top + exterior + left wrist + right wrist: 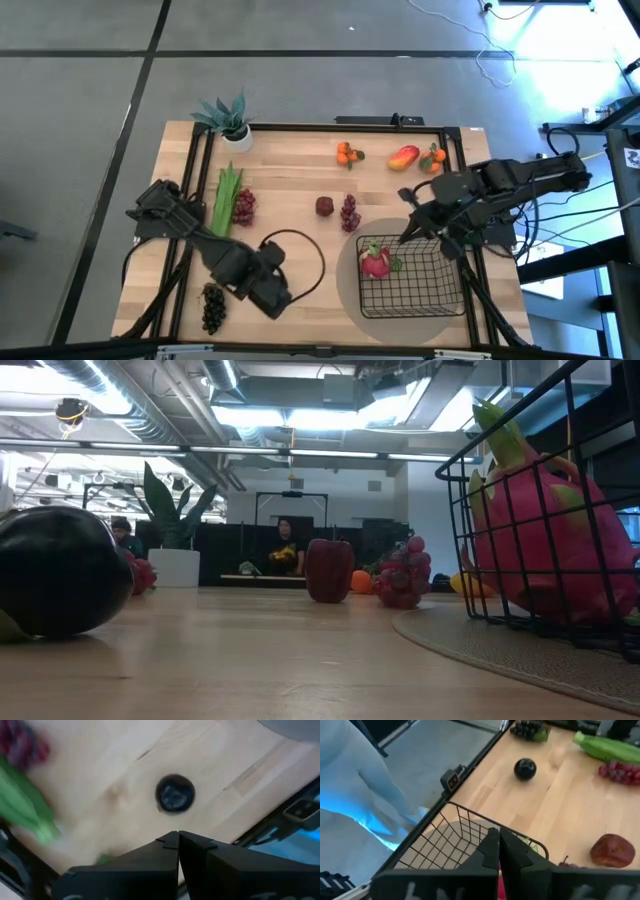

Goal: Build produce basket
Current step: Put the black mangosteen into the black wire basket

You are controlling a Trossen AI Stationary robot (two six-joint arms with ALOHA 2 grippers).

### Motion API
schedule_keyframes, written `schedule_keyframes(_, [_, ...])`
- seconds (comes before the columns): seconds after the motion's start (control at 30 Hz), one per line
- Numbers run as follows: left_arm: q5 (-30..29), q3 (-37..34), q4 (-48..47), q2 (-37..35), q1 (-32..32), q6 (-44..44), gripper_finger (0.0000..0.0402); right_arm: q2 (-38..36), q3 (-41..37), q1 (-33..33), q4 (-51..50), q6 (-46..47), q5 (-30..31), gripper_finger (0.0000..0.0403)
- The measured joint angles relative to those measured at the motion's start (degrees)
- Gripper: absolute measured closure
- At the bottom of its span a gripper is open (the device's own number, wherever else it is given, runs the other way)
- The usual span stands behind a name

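Note:
The black wire basket (415,280) stands on the round grey mat (350,290) at the near right. The pink dragon fruit (376,262) lies inside it, at its left end, and shows in the low view (540,540). My right gripper (408,232) is shut and empty, above the basket's far left corner (470,820). My left gripper (278,296) is shut and empty over the near left of the table, above a dark round fruit (174,794) that rests on the wood. The other produce lies loose on the table, except a small green item in the basket beside the dragon fruit.
Tangerines (347,154), a mango (403,157) and another tangerine (433,160) lie at the far right. A dark red fruit (325,206) and purple grapes (349,213) lie mid-table. A green stalk (227,198), red grapes (243,206), dark grapes (212,305) and a potted plant (228,118) are on the left.

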Motion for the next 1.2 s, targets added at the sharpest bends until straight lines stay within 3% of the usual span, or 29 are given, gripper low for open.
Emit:
schedule_keyframes(0.13, [-0.2,0.0,0.2,0.3,-1.7,-13.0,0.0401,2.5,0.0,0.0,0.1,1.7,3.9,0.0403])
schedule_keyframes(0.23, [-0.7,0.0,0.7,0.6,-2.6,-18.1,0.0401,3.8,0.0,0.0,0.1,1.4,5.2,0.0403])
schedule_keyframes(0.33, [-1.1,-0.3,1.9,0.6,-2.9,-16.6,0.0401,5.1,0.0,0.0,0.0,-1.1,2.7,0.0403])
schedule_keyframes(0.47, [-2.3,-1.1,3.0,0.6,-2.9,-10.4,0.0401,6.0,0.0,0.0,0.0,-7.6,-7.3,0.0403])
schedule_keyframes(0.57, [-2.3,-1.2,3.1,0.6,-2.9,-7.4,0.0401,6.0,0.0,0.1,0.0,-10.3,-10.8,0.0403])
schedule_keyframes(1.03, [-3.6,-1.3,3.8,0.6,-2.2,-9.5,0.0401,5.8,0.0,0.0,0.1,-7.3,-8.4,0.0403])
schedule_keyframes(1.2, [-3.5,-1.3,3.9,0.6,-2.1,-15.1,0.0401,5.8,0.0,0.0,0.1,-7.2,-8.4,0.0403])
